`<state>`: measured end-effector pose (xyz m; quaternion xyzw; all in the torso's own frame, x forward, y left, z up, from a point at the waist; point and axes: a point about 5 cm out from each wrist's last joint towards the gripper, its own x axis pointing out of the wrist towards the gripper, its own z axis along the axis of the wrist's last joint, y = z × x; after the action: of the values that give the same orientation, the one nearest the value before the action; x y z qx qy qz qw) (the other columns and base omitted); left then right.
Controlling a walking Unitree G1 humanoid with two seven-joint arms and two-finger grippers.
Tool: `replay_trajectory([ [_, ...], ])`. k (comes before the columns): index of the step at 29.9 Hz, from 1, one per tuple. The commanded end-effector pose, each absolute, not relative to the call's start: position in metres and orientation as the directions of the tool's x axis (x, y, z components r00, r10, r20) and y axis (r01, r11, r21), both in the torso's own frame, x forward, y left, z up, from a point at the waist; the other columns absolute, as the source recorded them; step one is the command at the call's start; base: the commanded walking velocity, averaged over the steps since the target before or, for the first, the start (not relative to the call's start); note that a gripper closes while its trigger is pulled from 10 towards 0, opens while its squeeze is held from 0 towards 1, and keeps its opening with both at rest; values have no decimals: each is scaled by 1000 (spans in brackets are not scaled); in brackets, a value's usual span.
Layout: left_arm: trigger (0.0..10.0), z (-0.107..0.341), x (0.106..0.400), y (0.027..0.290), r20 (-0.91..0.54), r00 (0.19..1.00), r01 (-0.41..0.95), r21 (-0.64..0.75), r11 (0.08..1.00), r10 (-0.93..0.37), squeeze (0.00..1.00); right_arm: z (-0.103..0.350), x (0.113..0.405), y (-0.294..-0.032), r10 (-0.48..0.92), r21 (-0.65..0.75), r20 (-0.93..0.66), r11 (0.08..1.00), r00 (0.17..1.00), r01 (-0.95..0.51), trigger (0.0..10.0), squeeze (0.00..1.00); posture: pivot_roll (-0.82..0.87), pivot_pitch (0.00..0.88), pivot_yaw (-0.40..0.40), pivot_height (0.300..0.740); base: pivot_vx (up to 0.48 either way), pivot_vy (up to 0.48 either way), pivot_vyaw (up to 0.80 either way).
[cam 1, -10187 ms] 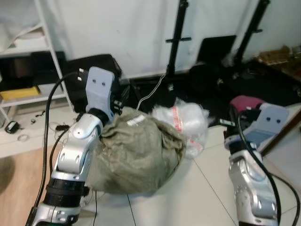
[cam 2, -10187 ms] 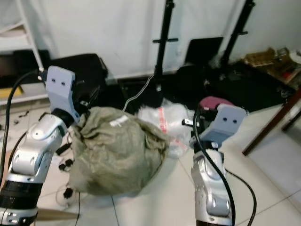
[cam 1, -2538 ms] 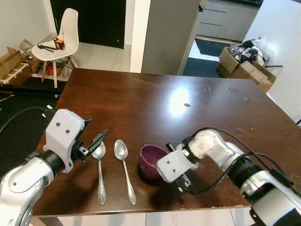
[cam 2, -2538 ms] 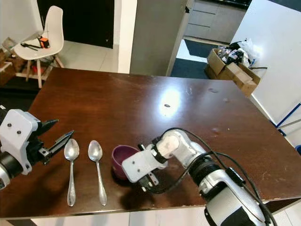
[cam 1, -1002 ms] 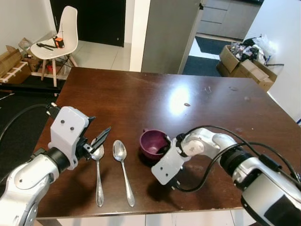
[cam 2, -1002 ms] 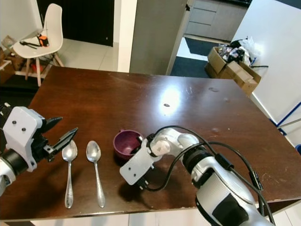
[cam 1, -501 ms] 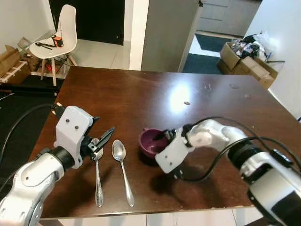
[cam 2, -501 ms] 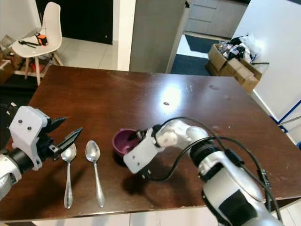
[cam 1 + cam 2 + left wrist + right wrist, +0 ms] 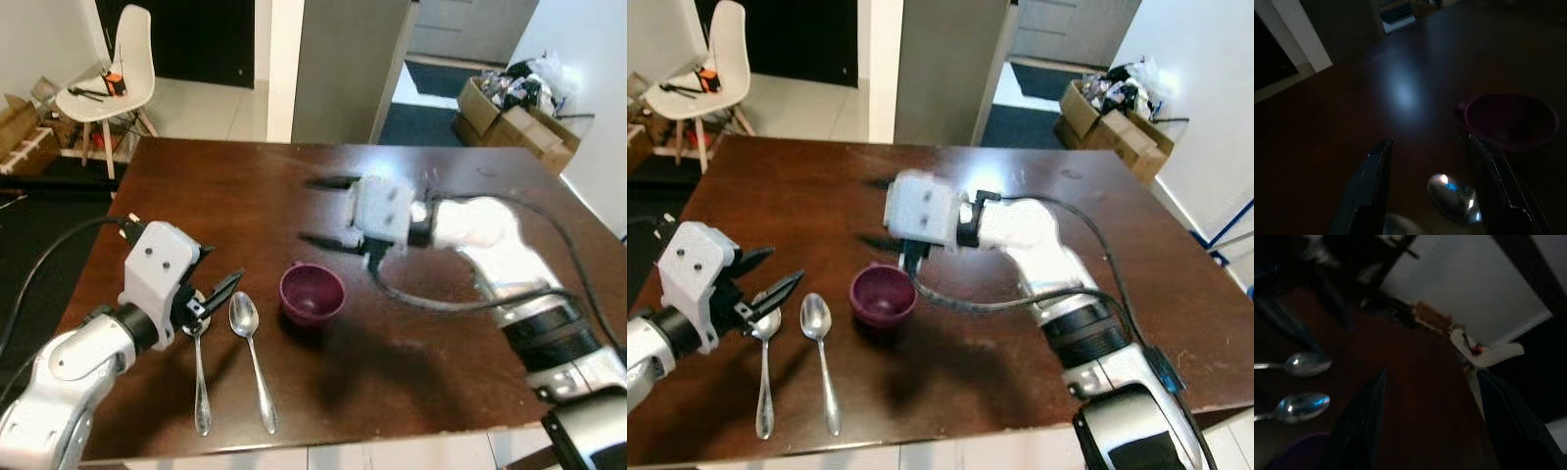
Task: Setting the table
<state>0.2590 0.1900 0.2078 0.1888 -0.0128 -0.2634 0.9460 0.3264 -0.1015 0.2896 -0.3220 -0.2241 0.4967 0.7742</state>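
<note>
You see a dark brown table (image 9: 294, 186) filling the middle of the left eye view, with a purple bowl (image 9: 312, 292) upright near its centre. Two metal spoons lie at lower left of the bowl, handles toward the near edge: the right spoon (image 9: 252, 354) just beside the bowl, the left spoon (image 9: 197, 367) next to it, apart. Your left gripper (image 9: 214, 294) sits at left centre of the frame, low over the left spoon's bowl end, fingers spread and holding nothing. Your right gripper (image 9: 329, 210) is above the bowl in the frame, motion-blurred, lifted off the table, fingers (image 9: 331, 183) apart and empty, pointing toward frame left. A white chair (image 9: 110, 69) stands at upper left, cardboard boxes (image 9: 509, 103) at upper right
</note>
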Motion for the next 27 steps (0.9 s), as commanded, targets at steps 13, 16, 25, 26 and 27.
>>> replay_trajectory([
  [13,10000,189,238,203,-214,792,610,297,735,-572,0,268,324,-147,575,-345,319,811,754,-472,10000,0,10,0,8,740,0,0,0],
  [16,10000,186,241,198,-143,851,524,272,807,-505,0,255,307,-159,341,-106,400,939,851,-326,10000,0,-8,0,18,740,0,0,0],
  [25,10000,193,267,202,26,972,225,179,958,-233,0,231,289,-156,211,27,378,971,902,-238,10000,0,-42,0,35,740,0,0,0],
  [26,10000,193,267,202,26,972,225,179,958,-233,0,231,289,-156,211,27,378,971,902,-238,10000,0,-42,0,35,740,0,0,0],
  [27,10000,193,267,202,26,972,225,179,958,-233,0,231,289,-156,211,27,378,971,902,-238,10000,0,-42,0,35,740,0,0,0],
])
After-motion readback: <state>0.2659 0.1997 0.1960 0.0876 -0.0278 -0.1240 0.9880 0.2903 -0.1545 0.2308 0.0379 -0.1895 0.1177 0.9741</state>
